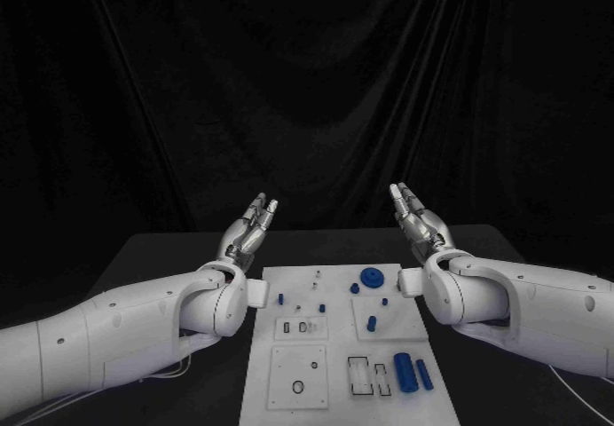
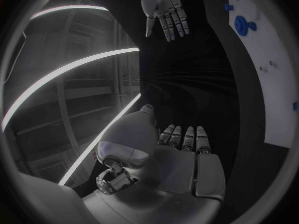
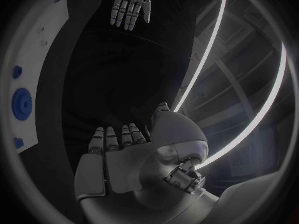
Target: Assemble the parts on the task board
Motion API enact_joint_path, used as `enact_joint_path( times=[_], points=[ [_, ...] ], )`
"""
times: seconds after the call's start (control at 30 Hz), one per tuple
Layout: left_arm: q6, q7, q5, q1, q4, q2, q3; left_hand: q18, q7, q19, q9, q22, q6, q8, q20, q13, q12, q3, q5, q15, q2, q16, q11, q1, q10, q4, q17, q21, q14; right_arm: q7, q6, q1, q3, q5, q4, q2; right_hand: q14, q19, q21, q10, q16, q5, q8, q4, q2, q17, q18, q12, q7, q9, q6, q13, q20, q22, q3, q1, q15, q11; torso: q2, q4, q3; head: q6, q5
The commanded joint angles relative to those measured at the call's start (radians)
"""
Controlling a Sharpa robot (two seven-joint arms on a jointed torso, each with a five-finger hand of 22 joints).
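Board [image 1: 288, 373] lies nearest, mid-table [image 1: 167, 248], carrying two blue cylinders [image 1: 405, 371] and one gear [image 1: 373, 277]. Left hand [image 1: 248, 227] and right hand [image 1: 419, 222] flank it, raised, flat, empty, unobstructed.

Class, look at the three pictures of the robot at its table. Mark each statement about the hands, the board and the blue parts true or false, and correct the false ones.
1. Both hands are raised above the table, holding nothing. True: the left hand and right hand are empty, with fingers straight.
2. The left hand grips the blue gear. False: the gear lies on the board, untouched.
3. Two blue cylinders lie side by side near the board's near right corner. True: the cylinders lie there.
4. The board lies between the two arms. True.
5. The right hand presses on the board. False: it is held up in the air beyond the board's far edge.
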Motion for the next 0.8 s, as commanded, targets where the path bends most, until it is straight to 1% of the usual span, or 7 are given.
enact_joint_path(
  times=[0.03,0.27,0.47,0.63,0.73,0.77,0.8],
  points=[
    [0.216,0.106,0.049,0.025,-0.025,0.015,-0.020,0.002,0.008,0.001,0.001,-0.002,0.002,-0.001,-0.092,-0.001,-0.003,-0.001,-0.010,-0.125,-0.002,-0.004,0.003,0.005,0.000,0.003,-0.001,-0.003,0.001,0.000,0.052,0.002,0.000,0.039,0.000,-0.001,0.000,0.000,-0.003,0.000,-0.004,-0.003,0.003,0.001,-0.001,-0.001,0.005,-0.004,0.001,-0.001,-0.002,-0.001,-0.091,-0.002,-0.007,0.008,-0.202,0.000,0.000,0.0001,0.0000,0.000,0.000],
    [0.316,0.143,0.068,0.057,-0.059,0.034,-0.057,-0.001,0.005,0.001,0.003,-0.002,0.014,0.001,-0.071,-0.001,-0.003,-0.008,-0.018,-0.101,-0.004,-0.004,0.005,0.011,0.000,0.002,-0.001,-0.003,0.001,0.000,0.052,0.002,0.000,0.039,0.000,-0.001,0.000,0.000,-0.003,0.000,-0.004,-0.018,0.006,0.001,-0.006,-0.001,0.001,-0.004,0.027,0.001,0.009,-0.001,-0.074,-0.002,-0.012,0.010,-0.179,0.026,0.000,0.0001,0.0000,0.000,0.000],
    [0.363,0.101,0.065,0.061,-0.057,-0.010,-0.060,-0.007,0.024,0.001,0.005,-0.002,0.030,0.003,-0.053,-0.001,-0.003,-0.003,0.011,-0.077,-0.004,-0.004,0.023,0.038,0.000,0.001,-0.001,-0.003,0.001,-0.057,0.090,0.005,0.000,-0.064,-0.029,-0.017,0.000,0.000,-0.003,0.000,-0.004,-0.008,0.007,-0.001,-0.015,-0.001,0.000,-0.004,0.044,0.003,0.018,-0.001,-0.060,-0.002,-0.010,0.030,-0.164,0.041,0.000,-0.0007,-0.0001,-0.016,-0.003],
    [0.370,0.097,0.062,0.062,-0.057,-0.023,-0.060,-0.007,0.031,0.001,0.007,-0.002,0.039,0.005,-0.045,-0.001,-0.003,-0.001,0.022,-0.069,-0.004,-0.004,0.030,0.053,0.000,0.001,-0.001,-0.003,0.001,-0.072,0.098,0.011,0.000,-0.088,-0.035,-0.022,0.000,0.000,-0.003,0.001,-0.004,-0.003,0.012,0.001,-0.023,-0.001,0.001,-0.003,0.077,0.007,0.043,-0.001,-0.016,-0.002,-0.003,0.053,-0.128,0.077,0.000,-0.0013,-0.0002,-0.020,0.004],
    [0.388,0.094,0.053,0.063,-0.055,-0.037,-0.060,-0.005,0.037,0.001,0.009,-0.002,0.055,0.007,-0.027,-0.001,-0.003,0.001,0.046,-0.054,-0.005,-0.004,0.037,0.081,0.000,0.000,-0.001,-0.003,0.001,-0.091,0.109,0.017,0.000,-0.145,-0.046,-0.024,0.000,0.000,-0.003,0.011,-0.004,0.009,0.018,0.000,-0.034,-0.001,0.003,0.001,0.119,0.011,0.070,0.003,0.039,-0.002,0.004,0.075,-0.077,0.123,0.000,-0.0002,-0.0007,-0.023,0.005],
    [0.393,0.095,0.049,0.063,-0.054,-0.040,-0.060,-0.004,0.038,0.001,0.009,-0.002,0.056,0.007,-0.023,-0.001,-0.003,0.002,0.050,-0.052,-0.005,-0.004,0.038,0.085,0.000,0.000,-0.001,-0.003,0.001,-0.097,0.124,0.022,0.000,-0.188,-0.052,-0.025,0.000,0.000,-0.003,0.015,-0.004,0.016,0.022,-0.002,-0.038,-0.001,0.002,0.004,0.136,0.013,0.084,0.005,0.074,-0.002,0.008,0.088,-0.044,0.143,-0.001,0.0005,-0.0006,-0.024,0.007],
    [0.398,0.097,0.043,0.063,-0.052,-0.044,-0.060,-0.003,0.039,0.001,0.009,-0.002,0.057,0.007,-0.020,-0.001,-0.003,0.002,0.053,-0.050,-0.005,-0.004,0.039,0.089,0.000,0.001,-0.001,-0.003,0.001,-0.099,0.133,0.026,0.000,-0.218,-0.055,-0.026,0.000,0.000,-0.003,0.041,-0.004,0.056,0.036,-0.024,-0.045,-0.001,-0.029,0.018,0.157,0.021,0.130,0.013,0.162,-0.002,0.022,0.135,0.089,0.180,0.000,0.0005,-0.0007,-0.025,0.008]
  ],
)
